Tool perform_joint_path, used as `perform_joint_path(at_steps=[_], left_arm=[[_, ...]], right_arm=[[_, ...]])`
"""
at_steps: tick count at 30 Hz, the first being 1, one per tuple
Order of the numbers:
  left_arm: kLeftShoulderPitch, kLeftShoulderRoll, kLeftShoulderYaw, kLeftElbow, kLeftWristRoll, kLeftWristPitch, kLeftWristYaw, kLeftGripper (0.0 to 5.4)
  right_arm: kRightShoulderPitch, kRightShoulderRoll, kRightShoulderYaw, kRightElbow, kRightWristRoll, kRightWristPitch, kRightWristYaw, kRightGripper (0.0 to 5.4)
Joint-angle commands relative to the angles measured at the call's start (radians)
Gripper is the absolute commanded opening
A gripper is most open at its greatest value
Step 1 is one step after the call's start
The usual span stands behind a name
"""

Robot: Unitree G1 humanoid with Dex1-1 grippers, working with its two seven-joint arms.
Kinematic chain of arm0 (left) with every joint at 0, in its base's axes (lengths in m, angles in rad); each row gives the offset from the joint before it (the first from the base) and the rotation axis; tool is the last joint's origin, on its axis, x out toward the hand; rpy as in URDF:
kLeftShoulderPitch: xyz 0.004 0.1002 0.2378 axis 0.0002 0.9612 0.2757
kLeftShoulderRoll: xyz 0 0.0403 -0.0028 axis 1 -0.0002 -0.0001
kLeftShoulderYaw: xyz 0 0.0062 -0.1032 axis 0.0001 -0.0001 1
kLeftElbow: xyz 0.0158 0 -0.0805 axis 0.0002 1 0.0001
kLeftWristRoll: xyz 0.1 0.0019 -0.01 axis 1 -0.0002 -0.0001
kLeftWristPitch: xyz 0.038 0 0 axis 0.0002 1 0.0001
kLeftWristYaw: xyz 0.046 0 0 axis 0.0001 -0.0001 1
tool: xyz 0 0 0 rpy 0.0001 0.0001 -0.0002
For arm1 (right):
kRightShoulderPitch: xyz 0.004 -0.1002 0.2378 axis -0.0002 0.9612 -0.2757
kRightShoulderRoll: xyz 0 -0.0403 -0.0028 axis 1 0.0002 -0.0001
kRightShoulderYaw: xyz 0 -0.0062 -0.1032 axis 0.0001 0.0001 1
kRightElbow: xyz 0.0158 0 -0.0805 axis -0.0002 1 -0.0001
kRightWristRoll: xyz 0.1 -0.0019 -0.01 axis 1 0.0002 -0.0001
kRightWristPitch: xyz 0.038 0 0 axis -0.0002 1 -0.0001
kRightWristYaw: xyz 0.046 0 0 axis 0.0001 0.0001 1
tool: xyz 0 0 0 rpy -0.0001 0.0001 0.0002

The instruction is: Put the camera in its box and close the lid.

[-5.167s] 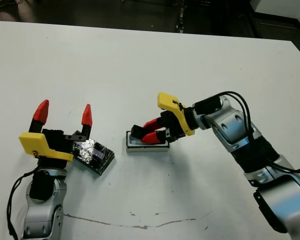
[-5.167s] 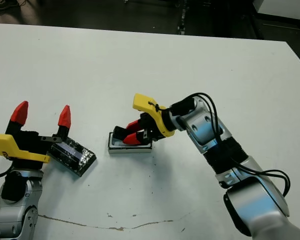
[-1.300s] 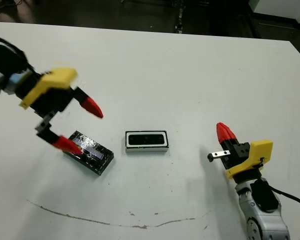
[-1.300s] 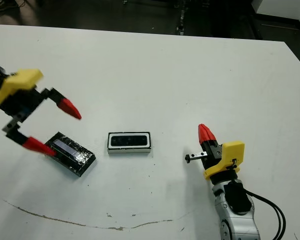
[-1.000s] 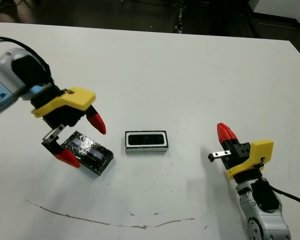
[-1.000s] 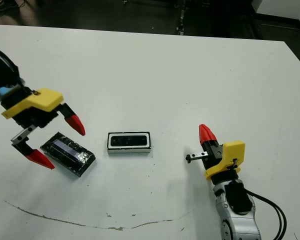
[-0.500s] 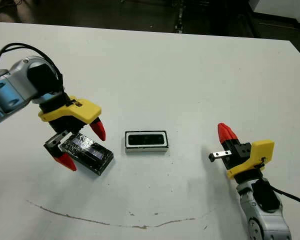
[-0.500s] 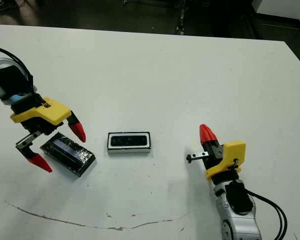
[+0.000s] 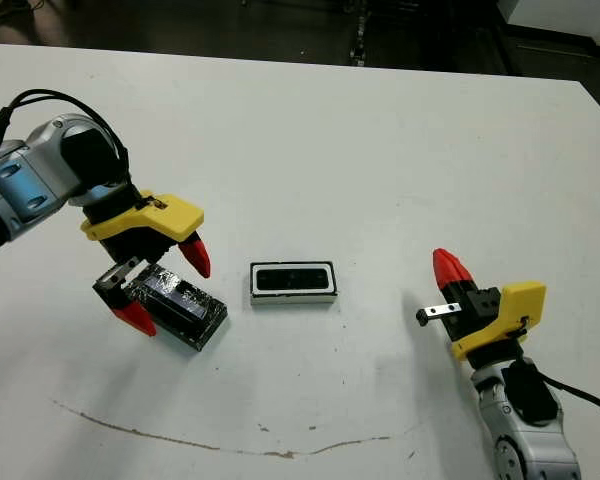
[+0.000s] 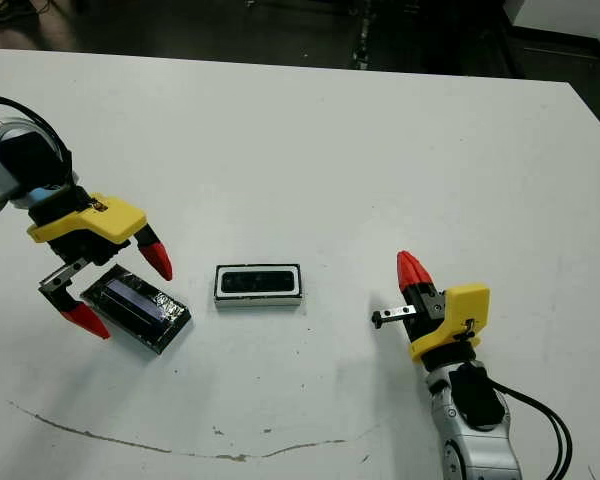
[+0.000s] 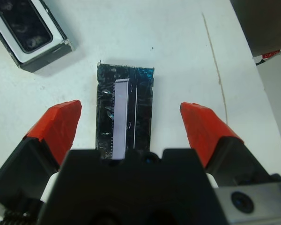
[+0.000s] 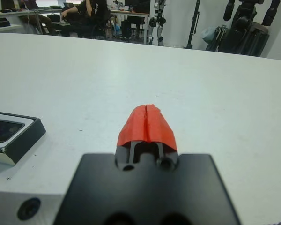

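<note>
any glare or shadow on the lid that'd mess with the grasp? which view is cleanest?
Left wrist view: the lid lies between the open left claw, speckles glinting, pale stripe bright, edges readable. Left eye view: the claw covers part of the lid; only a soft shadow on the table. Right wrist view: no lid, only the shut right claw and a corner of the box.

A lab — tripods (image 12: 246,21), desks; a seated person (image 12: 84,11) beyond.

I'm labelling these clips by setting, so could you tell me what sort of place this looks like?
Most likely a robotics lab or workshop. The white table stands in a room with tripods and stands along the far wall, and people sit at desks behind it.
</note>
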Motion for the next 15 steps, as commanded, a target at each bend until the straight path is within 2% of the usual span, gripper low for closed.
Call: perform_joint_path(at_steps=[1, 3, 7, 11, 15], left_arm=[[0.016, -0.018, 0.003, 0.012, 0.02, 0.013, -0.002, 5.4], [0.029, -0.022, 0.022, 0.024, 0.034, -0.037, -0.002, 5.4], [0.027, -0.029, 0.013, 0.03, 0.057, -0.003, -0.002, 5.4], [0.045, -0.038, 0.027, 0.045, 0.07, -0.021, -0.002, 5.4], [0.045, -0.052, 0.005, 0.058, 0.076, -0.011, -0.002, 5.4]], right_arm=[[0.016, -0.008, -0.007, 0.011, 0.008, -0.009, 0.002, 0.01], [0.014, -0.008, -0.007, 0.021, 0.008, -0.021, 0.007, 0.01], [0.015, -0.009, -0.005, 0.026, 0.006, -0.028, 0.01, 0.01], [0.016, -0.008, -0.006, 0.02, 0.013, -0.017, 0.008, 0.01], [0.016, -0.01, -0.006, 0.022, 0.014, -0.017, 0.008, 0.01]])
